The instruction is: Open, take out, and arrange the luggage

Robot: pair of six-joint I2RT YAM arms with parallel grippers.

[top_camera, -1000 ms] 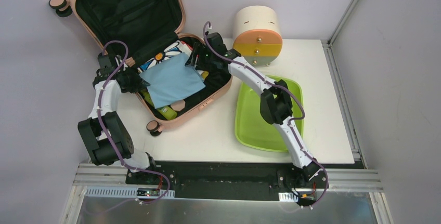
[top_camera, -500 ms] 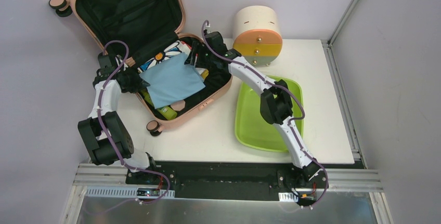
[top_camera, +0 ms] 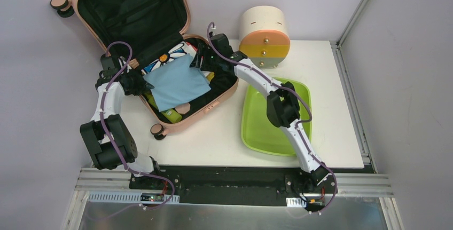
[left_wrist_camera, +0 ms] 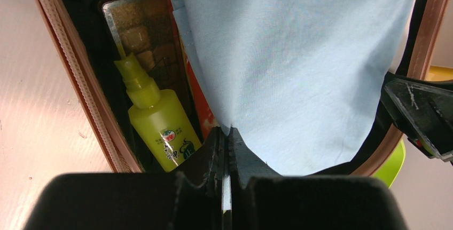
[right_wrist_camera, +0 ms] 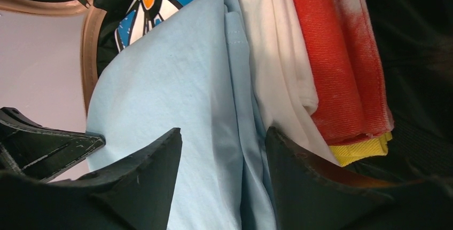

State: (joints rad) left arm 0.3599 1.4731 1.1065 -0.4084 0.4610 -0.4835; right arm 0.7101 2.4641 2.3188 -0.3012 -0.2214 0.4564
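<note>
luggage (top_camera: 212, 107): lies open at the table's left-rear, lid propped up against the back wall; peach hard shell, rounded corners, black fabric lining.
left gripper (left_wrist_camera: 224, 134): at the luggage's left rim, jaws pressed together on 1 corner of the blue cloth (top_camera: 176, 83).
right gripper (right_wrist_camera: 221, 139): over the luggage's far-right inner corner, jaws parted, nothing clamped – the cloth's stitched hem runs into the gap between the 2 fingers.
key relation: the cloth stretches across the lower shell from the left gripper to the right one, long axis roughly rim to rim; the right arm is the nearer to the free edge.
next move (judgement): the right jaws need to close on that hem before any lift.
cloth: thin, matte, limp – likely to sag between the 2 grips.
beneath, inside the luggage: yellow squeeze bottle (left_wrist_camera: 157, 126), glossy plastic; folded stack (right_wrist_camera: 331, 64) of white, coarse red and yellow fabric.
</note>
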